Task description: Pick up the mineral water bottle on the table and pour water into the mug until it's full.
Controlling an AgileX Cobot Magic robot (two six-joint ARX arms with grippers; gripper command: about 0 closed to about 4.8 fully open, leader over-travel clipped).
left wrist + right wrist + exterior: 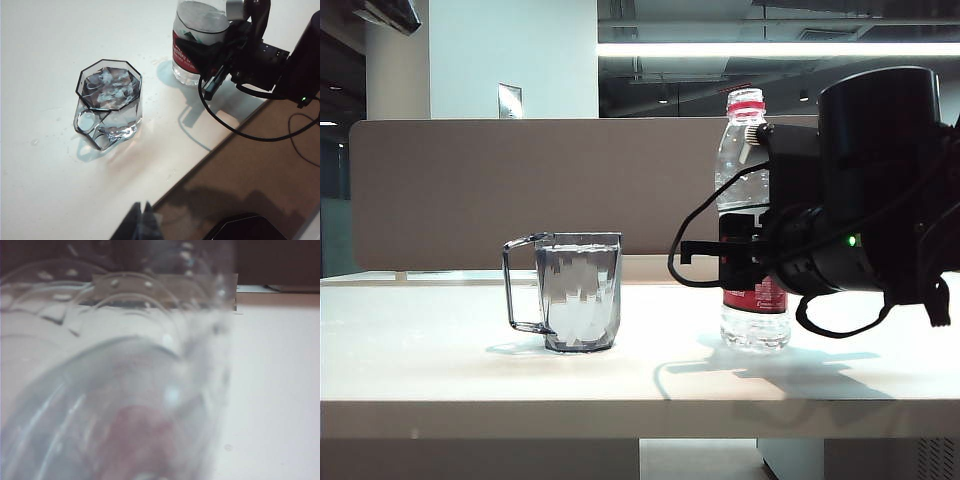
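The bottle is standing upright on the table, right of the mug and well apart from it. The mug is showing water near its rim, so pouring looks finished. The right gripper is clasping the bottle at label height. Advice: release only once the base is sitting flat, then back straight away. The left gripper is hanging above the near table edge; its jaws are shut on nothing. The red label's print is illegible.

white table: mug, mineral water bottle upright.
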